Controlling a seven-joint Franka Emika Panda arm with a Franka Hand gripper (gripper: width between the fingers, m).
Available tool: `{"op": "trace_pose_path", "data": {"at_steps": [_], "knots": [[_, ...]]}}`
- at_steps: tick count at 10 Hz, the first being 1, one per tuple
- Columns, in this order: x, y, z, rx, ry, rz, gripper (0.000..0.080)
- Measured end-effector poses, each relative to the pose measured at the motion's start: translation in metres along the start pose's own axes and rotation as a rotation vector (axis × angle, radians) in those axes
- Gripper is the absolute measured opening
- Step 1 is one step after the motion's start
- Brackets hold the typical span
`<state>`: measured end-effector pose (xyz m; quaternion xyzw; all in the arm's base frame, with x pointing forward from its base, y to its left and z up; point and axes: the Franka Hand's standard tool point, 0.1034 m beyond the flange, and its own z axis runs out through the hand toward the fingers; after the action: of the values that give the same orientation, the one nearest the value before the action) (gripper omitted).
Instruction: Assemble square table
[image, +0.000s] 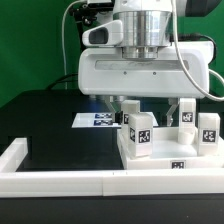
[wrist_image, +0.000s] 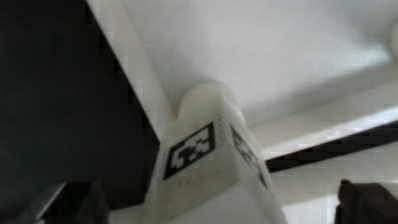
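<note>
The square table top (image: 158, 168) lies flat at the front of the exterior view's right, against the white rim bar. Four short white legs stand on it: a tagged one (image: 140, 131) at the front, one (image: 185, 113) behind it, one at the back right and one (image: 208, 128) at the far right. My gripper (image: 143, 107) hangs just above the front leg. In the wrist view this leg (wrist_image: 214, 150) rises between my fingers (wrist_image: 71, 206), which stand wide apart with gaps on both sides. The gripper (wrist_image: 217, 208) is open. The top (wrist_image: 285, 50) fills the background.
The marker board (image: 98, 120) lies on the black surface behind the table top. White rim bars edge the surface along the front (image: 60, 183) and at the exterior view's left (image: 14, 155). The arm's white body (image: 145, 65) hides the area behind.
</note>
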<state>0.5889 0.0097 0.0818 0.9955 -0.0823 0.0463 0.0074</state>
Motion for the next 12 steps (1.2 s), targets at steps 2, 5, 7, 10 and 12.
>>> {"op": "trace_pose_path", "data": {"at_steps": [2,5,7,10,12], "knots": [[0.0002,-0.0001,-0.0001,-0.01,0.0,-0.132,0.0649],[0.0013,0.0068,0.0,-0.016,-0.003,-0.288,0.0649],[0.0009,0.0073,0.0003,-0.017,-0.003,-0.288,0.0534],[0.001,0.0072,0.0002,-0.017,-0.002,-0.263,0.0293],[0.001,0.0072,0.0003,-0.017,-0.002,-0.228,0.0293]]}}
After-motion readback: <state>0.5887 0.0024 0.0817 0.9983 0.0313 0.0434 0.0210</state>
